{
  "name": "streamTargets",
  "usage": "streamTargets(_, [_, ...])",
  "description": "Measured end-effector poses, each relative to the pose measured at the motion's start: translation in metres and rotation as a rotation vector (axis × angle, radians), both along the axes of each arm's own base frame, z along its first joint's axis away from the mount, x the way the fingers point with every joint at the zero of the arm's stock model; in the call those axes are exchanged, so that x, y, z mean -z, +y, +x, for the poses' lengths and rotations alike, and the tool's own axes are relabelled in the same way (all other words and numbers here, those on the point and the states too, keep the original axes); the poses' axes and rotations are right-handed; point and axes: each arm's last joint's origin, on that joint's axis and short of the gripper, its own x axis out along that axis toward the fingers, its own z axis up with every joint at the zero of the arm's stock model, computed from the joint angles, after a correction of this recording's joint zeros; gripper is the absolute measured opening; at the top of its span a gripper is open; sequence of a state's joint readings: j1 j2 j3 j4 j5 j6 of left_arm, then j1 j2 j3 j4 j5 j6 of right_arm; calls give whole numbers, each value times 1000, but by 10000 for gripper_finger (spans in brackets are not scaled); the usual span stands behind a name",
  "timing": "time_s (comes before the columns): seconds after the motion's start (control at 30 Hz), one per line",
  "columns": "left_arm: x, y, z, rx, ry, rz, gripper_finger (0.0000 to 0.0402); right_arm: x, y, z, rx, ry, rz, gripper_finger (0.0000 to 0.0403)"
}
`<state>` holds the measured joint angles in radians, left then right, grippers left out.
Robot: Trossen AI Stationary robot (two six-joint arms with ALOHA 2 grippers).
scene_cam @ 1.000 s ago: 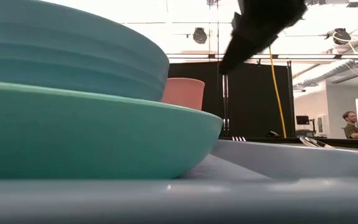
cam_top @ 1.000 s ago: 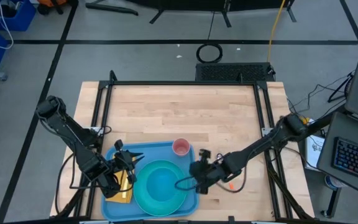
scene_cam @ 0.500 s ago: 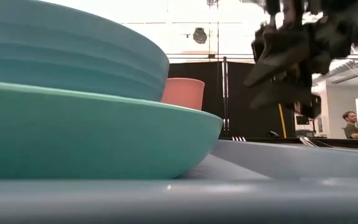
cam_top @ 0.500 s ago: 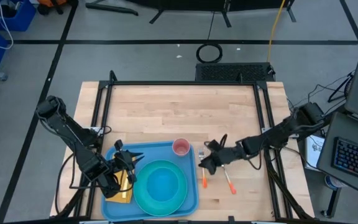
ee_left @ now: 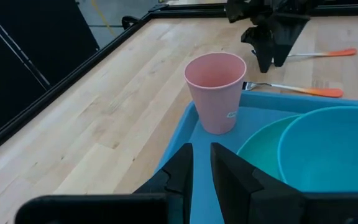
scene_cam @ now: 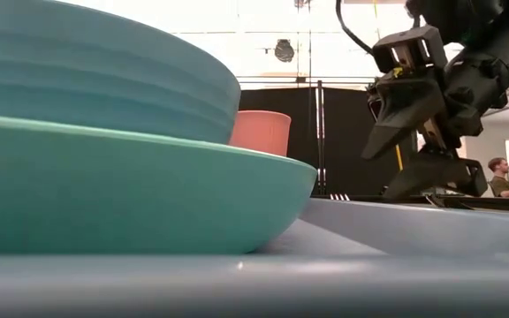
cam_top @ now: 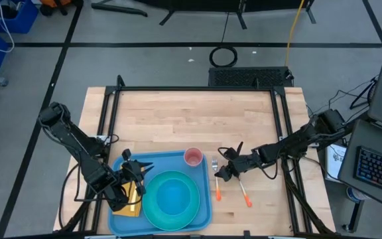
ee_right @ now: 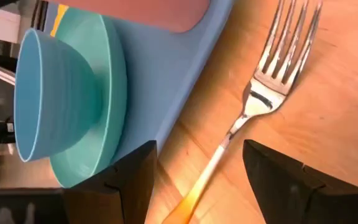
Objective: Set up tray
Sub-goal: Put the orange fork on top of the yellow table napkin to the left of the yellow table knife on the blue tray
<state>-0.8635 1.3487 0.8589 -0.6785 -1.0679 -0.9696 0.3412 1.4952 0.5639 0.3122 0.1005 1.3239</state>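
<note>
The light-blue tray (cam_top: pixel 158 161) lies at the table's near edge. On it are a teal plate (cam_top: pixel 152 211) with a blue bowl (cam_top: pixel 173 198) and a pink cup (cam_top: pixel 193 157) standing at its far right corner. A fork (cam_top: pixel 215 180) with an orange handle lies flat on the wood just right of the tray. My right gripper (cam_top: pixel 219 171) hovers open above the fork (ee_right: pixel 253 102), a finger on either side, touching nothing. My left gripper (cam_top: pixel 138 179) is over the tray's left part, slightly open and with nothing in it (ee_left: pixel 201 168).
A second orange-handled utensil (cam_top: pixel 244 192) lies on the wood right of the fork. A yellow item (cam_top: pixel 132 202) sits on the tray's left side, under my left arm. Bare wood stretches across the table's far half. A person (scene_cam: pixel 500 177) sits far off in the room.
My right gripper has opened and drawn back from the tray's right rim, toward the table's right and far edges. The fork now lies on the wood beside the tray.
</note>
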Motion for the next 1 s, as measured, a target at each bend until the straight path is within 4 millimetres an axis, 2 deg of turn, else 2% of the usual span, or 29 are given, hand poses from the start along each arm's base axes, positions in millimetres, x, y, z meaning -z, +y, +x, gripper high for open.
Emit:
streamTargets(0.27, [0, 0, 0, -4, -5, 4, 63, 13, 0, 2, -1, 56, 15, 218])
streamTargets(0.43, [0, 0, 0, -4, -5, 7, 63, 11, 0, 4, -17, 69, -14, 217])
streamTargets(0.63, [0, 3, 2, -14, -3, 10, 63, -2, 4, 20, -72, 173, -114, 217])
streamTargets(1.0, [0, 4, 3, -16, 5, 5, 63, -1, 7, 50, -98, 416, -187, 217])
